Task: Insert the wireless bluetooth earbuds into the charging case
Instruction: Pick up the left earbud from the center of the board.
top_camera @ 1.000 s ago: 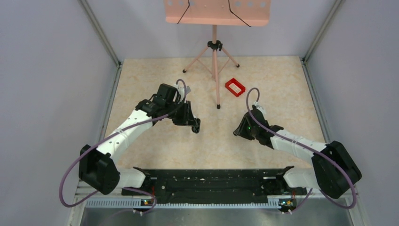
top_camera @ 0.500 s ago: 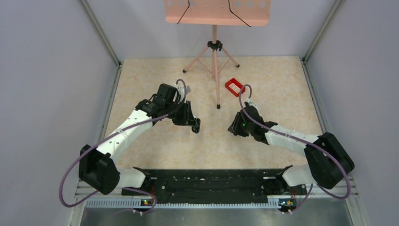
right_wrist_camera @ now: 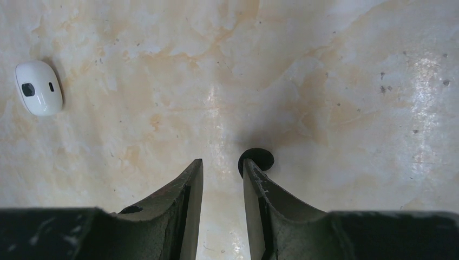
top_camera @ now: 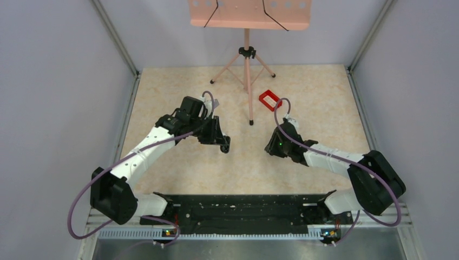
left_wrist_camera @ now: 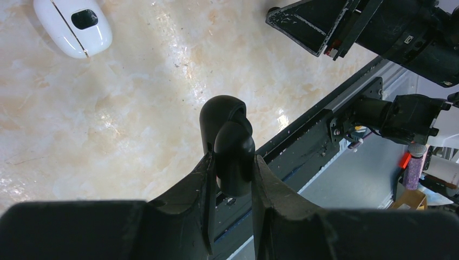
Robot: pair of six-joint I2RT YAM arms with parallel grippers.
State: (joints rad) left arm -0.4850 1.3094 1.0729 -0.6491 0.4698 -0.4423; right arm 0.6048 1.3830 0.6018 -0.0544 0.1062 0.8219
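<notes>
A soft sheen is being shown by the smooth black plastic of the charging case (left_wrist_camera: 230, 143), while a brighter gloss is being given off by the white plastic object (left_wrist_camera: 73, 27). Light is being reflected by the polished, marble-patterned table (left_wrist_camera: 135, 108), and scuffed matt black is being shown by the fingers (right_wrist_camera: 265, 206) of the right gripper (right_wrist_camera: 222, 165).

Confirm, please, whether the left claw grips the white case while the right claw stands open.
Not white: the left wrist view shows the left claw gripping the black charging case. The right claw does stand open.
</notes>
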